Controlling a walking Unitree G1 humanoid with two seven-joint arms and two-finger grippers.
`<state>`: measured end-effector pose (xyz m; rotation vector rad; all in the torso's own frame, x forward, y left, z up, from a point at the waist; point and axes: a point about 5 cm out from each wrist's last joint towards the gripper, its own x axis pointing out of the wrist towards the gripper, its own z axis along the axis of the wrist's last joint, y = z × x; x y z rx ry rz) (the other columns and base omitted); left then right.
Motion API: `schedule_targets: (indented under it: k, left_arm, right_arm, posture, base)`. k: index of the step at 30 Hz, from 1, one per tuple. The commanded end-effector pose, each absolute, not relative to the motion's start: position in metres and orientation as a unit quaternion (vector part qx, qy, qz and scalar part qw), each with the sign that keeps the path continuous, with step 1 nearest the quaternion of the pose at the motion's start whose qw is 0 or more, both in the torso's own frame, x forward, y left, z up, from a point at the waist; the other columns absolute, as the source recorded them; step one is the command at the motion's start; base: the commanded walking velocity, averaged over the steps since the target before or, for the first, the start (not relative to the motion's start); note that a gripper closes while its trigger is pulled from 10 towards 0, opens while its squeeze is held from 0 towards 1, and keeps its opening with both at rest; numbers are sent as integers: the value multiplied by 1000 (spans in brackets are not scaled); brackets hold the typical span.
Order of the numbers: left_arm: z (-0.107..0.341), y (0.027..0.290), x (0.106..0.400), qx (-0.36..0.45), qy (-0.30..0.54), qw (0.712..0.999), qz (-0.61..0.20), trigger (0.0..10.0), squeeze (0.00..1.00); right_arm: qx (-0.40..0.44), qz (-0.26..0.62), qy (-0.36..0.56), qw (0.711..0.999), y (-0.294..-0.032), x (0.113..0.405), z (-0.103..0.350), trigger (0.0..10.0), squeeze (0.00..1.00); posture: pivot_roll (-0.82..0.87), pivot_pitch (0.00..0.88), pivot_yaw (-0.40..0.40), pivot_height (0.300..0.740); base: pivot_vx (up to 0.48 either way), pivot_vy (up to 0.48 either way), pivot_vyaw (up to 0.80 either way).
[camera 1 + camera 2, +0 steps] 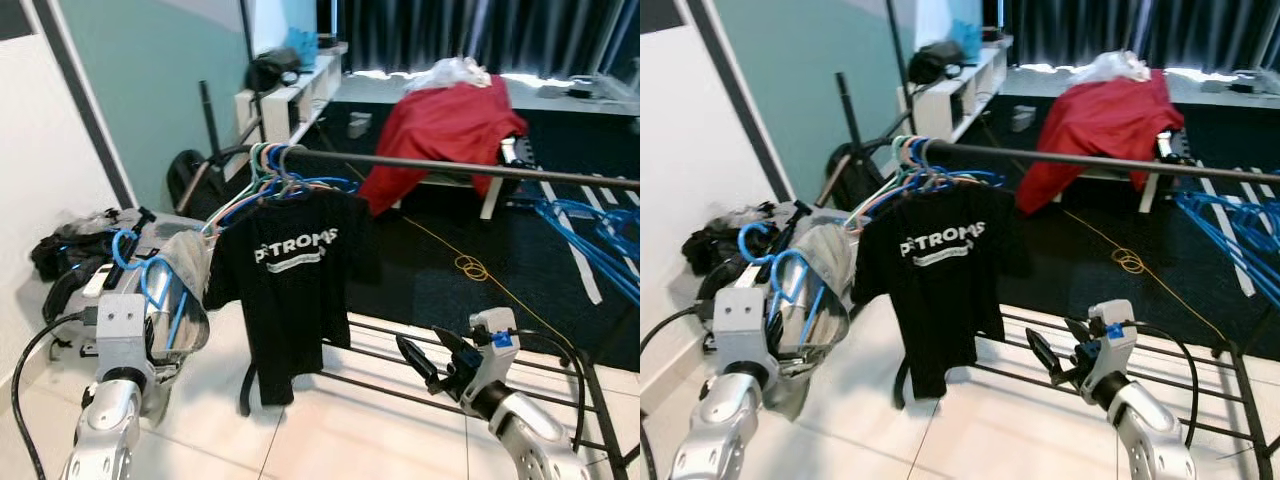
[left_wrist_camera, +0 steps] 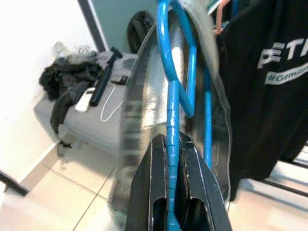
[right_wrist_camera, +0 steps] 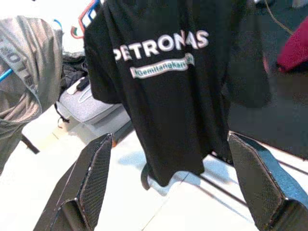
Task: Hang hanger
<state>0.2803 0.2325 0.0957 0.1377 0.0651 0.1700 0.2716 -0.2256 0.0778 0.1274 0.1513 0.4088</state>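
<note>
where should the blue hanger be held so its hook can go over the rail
Hold it as the left gripper does now: fingers shut on one shoulder of the blue hanger, below the hook, coming from underneath. That leaves the curved hook free on top, and the grey garment hangs clear below. The rail lies higher and to the right, beside the black t-shirt.

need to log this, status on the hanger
Left gripper shut on blue hanger with grey garment. Right gripper open, empty. Black t-shirt already on rail.
</note>
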Motion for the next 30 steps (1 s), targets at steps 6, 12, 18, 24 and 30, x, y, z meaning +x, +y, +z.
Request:
schedule_targets:
  k: [6, 12, 18, 24, 30]
  left_arm:
    - [87, 229, 274, 101, 64, 992, -35, 10000, 0]
    - [85, 196, 263, 66, 62, 970, -224, 10000, 0]
    - [88, 188, 258, 42, 53, 955, -287, 10000, 0]
    - [85, 190, 262, 43, 59, 957, -280, 10000, 0]
    - [87, 196, 267, 10, 54, 963, -262, 10000, 0]
  right_arm:
    - [62, 228, 75, 969, -215, 273, 78, 10000, 0]
    - [60, 250, 79, 963, -210, 273, 78, 10000, 0]
    - [60, 267, 81, 958, -206, 271, 78, 10000, 0]
    - [60, 272, 81, 957, -205, 271, 78, 10000, 0]
    - [63, 273, 84, 956, -205, 273, 77, 10000, 0]
  posture:
    - [-56, 0, 3, 740]
    - [-59, 0, -1, 740]
    - [-61, 0, -2, 740]
    - [-55, 0, -4, 740]
    - [-45, 0, -12, 740]
  base:
    - [0, 0, 800]
    - [0, 0, 800]
    - [0, 0, 800]
    - [0, 0, 800]
    - [0, 0, 800]
